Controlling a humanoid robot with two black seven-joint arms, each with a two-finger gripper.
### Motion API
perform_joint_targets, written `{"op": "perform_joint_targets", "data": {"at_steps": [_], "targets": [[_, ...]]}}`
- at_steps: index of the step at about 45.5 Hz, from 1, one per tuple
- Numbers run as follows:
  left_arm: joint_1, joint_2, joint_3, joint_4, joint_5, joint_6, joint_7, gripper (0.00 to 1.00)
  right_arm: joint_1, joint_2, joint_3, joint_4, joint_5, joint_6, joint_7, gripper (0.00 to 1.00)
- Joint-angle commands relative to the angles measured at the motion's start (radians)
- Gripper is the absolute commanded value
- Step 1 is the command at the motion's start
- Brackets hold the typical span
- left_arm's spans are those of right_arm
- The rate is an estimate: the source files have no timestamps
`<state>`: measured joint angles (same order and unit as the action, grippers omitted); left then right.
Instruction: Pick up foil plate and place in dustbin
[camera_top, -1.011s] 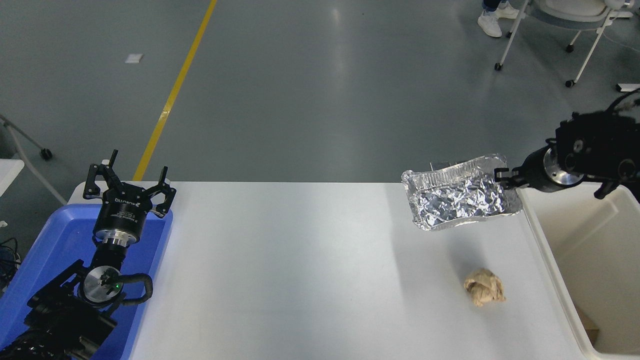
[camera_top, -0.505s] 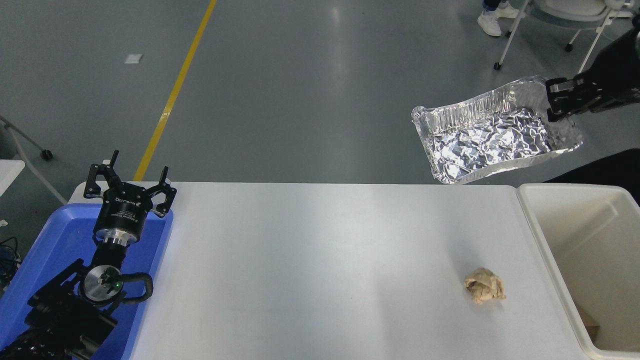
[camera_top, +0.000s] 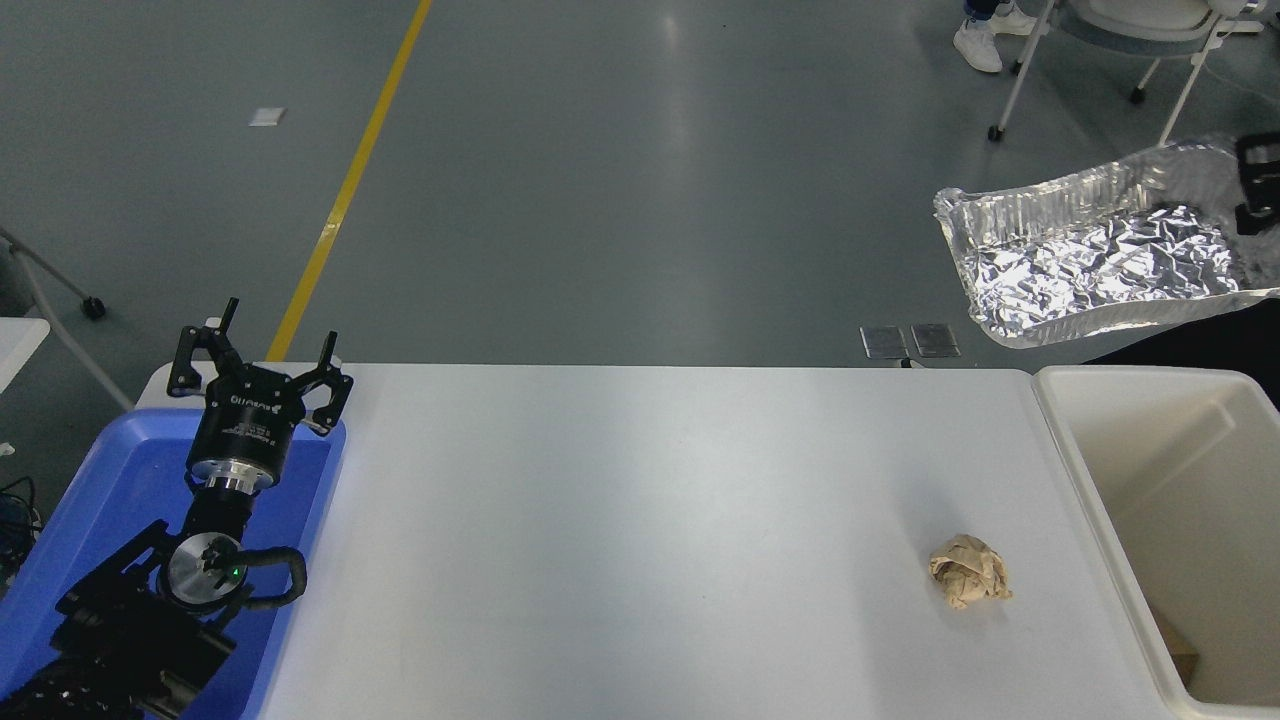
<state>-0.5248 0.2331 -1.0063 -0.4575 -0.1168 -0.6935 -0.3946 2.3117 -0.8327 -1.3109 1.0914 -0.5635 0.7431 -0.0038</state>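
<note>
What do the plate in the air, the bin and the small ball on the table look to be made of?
Foil plate: thin aluminium, mirror-shiny, crinkled, ribbed rim. Dustbin: probably plastic, with smooth cream walls and a thick rounded rim. Ball: seemingly crumpled brown paper, matte and creased.

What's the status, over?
Right gripper shut on foil plate, airborne near dustbin. Left gripper open, parked over blue tray. Nothing blocking.

White table (camera_top: 620, 540), crumpled brown paper ball (camera_top: 968, 584) near its right edge, blue tray (camera_top: 90, 500) at left
</note>
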Motion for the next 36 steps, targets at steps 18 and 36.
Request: {"op": "perform_joint_targets", "data": {"at_steps": [18,36], "targets": [[0.000,0.000,0.000,0.000,0.000,0.000,0.000,1.00,-1.149,-0.135,0.663,-0.560,-0.072,-0.406,0.039,0.00],[0.000,0.000,0.000,0.000,-0.001,0.000,0.000,1.00,-1.626,0.138,0.987,-0.897,0.116,-0.513,0.007,0.00]]}}
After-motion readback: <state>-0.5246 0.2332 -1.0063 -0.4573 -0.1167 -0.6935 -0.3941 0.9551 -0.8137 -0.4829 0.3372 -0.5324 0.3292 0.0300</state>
